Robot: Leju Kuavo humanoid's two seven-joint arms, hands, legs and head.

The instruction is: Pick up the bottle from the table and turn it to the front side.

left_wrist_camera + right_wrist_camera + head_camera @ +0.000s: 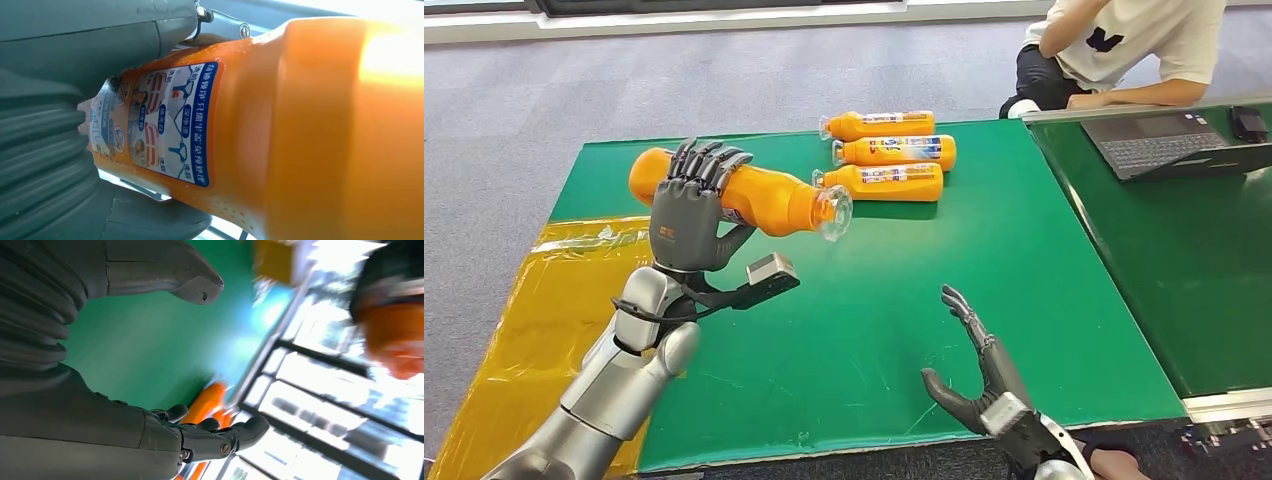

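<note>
My left hand point(689, 208) grips an orange bottle point(764, 198) and holds it on its side above the green table point(984, 260), its clear cap toward the right. Up close, the left wrist view shows the bottle point(310, 130) with a blue-bordered label point(172, 122) facing the camera, my fingers point(95, 45) wrapped around it. Near the table's front edge my right hand point(979, 375) is raised, fingers spread, holding nothing. In the right wrist view, its thumb point(165, 275) and fingers point(220, 437) stand apart over the green surface.
Three more orange bottles point(889, 153) lie side by side at the back of the table. A person point(1124, 50) sits at the far right behind a second green table with a laptop point(1174, 140). A yellow sheet point(534, 320) borders the table's left side.
</note>
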